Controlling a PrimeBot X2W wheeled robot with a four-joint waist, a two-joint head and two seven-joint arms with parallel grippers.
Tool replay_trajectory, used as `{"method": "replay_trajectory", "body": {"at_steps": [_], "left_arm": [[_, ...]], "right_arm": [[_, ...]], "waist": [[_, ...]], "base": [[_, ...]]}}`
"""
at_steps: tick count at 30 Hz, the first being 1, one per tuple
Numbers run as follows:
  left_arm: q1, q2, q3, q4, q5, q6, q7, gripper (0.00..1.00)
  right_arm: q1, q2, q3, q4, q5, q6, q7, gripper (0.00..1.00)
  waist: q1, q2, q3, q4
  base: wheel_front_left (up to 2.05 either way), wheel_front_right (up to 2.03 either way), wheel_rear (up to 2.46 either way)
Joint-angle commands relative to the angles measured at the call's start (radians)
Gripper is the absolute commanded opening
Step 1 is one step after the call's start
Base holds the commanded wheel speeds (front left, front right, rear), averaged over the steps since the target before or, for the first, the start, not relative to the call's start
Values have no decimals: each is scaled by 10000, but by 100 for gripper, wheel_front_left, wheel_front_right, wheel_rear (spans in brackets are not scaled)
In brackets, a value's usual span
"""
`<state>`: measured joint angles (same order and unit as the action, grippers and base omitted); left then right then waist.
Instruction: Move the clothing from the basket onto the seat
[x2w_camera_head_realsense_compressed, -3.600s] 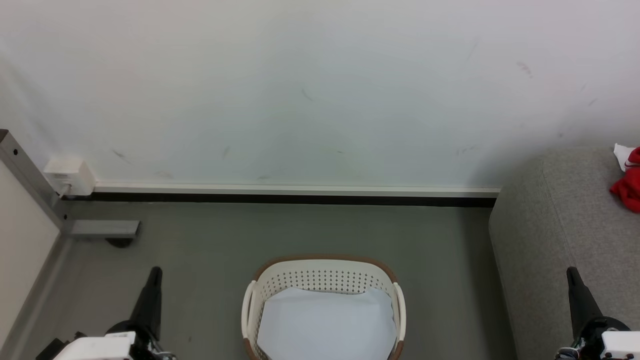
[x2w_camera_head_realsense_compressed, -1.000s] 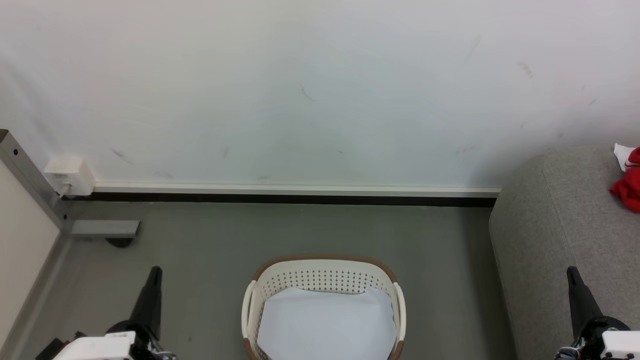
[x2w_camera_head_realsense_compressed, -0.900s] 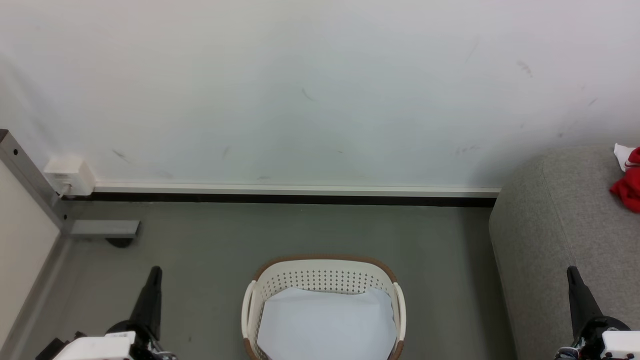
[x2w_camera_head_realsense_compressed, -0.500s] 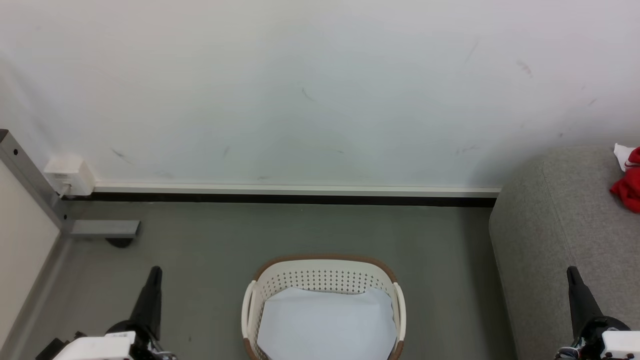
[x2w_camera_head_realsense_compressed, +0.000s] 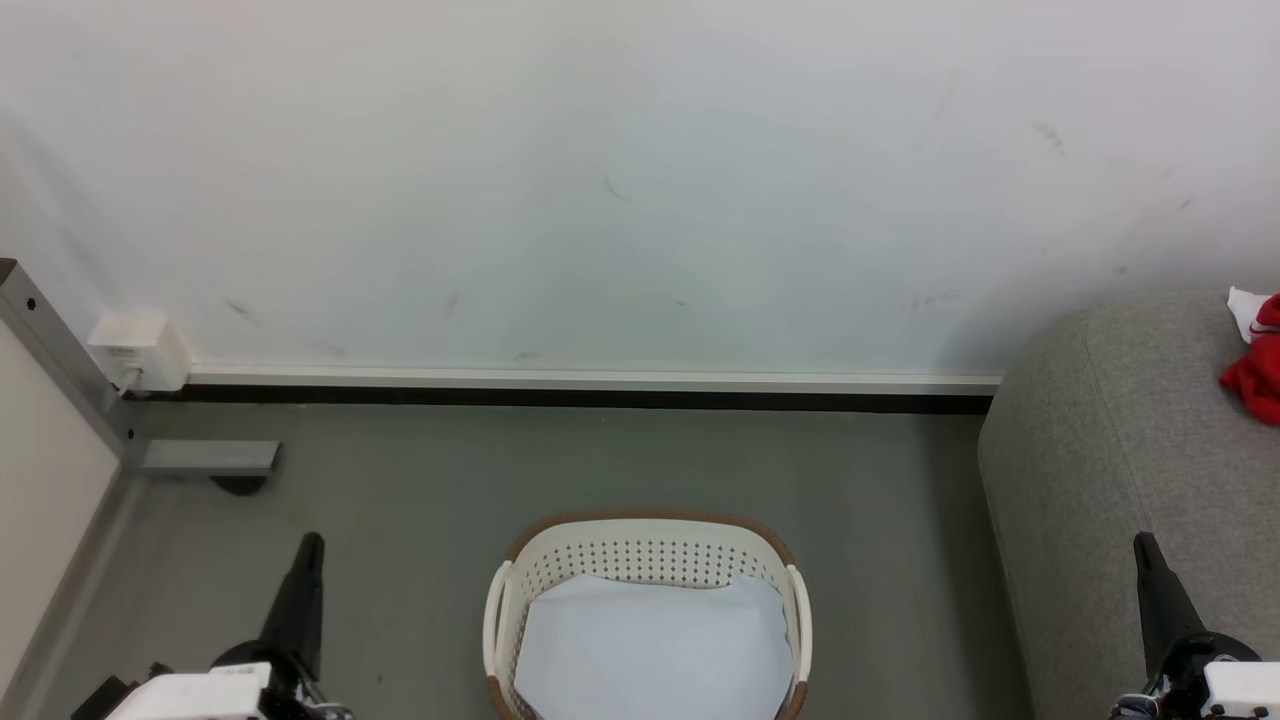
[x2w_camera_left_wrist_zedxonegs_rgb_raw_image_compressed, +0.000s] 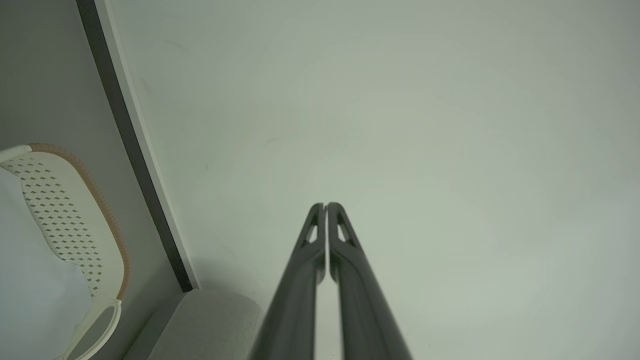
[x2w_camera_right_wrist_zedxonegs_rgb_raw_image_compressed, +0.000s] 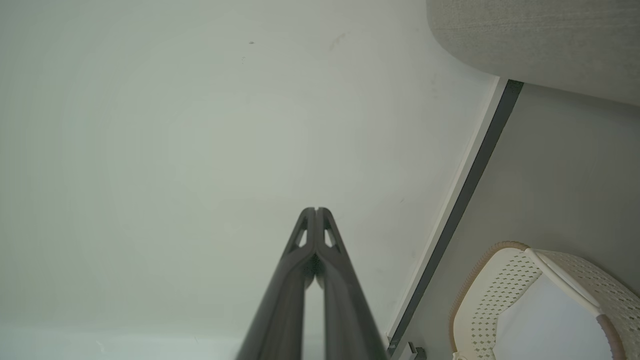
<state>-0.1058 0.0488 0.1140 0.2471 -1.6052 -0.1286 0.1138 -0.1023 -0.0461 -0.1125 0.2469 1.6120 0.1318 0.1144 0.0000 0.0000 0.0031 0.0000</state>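
Soft, even, shadowless light; frames sharp throughout.

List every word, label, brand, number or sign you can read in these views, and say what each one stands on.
No text can be read in any view.
On the clothing lying on the seat: a thin dark mark on the white part of the fabric, too small to tell whether it is a logo or lettering.
On the basket: no label seen.
On the white wall box: no legible marking.
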Motion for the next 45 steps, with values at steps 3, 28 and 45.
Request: {"method": "replay_trajectory", "body": {"at_steps": [3,28,45], "left_arm": [[-77,24,20,-32,-142,-51,40,0],[-77,24,19,-33,-143,-51,40,0],[-77,24,19,-33,-143,-51,39,0]], "right_arm": [[-136,-77,-40,-52,21,-21,27,0],[-135,-77,-39,-53,21,-21,27,0],[-136,-77,-39,-53,22,-21,26,0]], "waist": [[0,0,0,0],[0,0,0,0],[0,0,0,0]], "base": [[0,0,0],[0,0,0],[0,0,0]]}}
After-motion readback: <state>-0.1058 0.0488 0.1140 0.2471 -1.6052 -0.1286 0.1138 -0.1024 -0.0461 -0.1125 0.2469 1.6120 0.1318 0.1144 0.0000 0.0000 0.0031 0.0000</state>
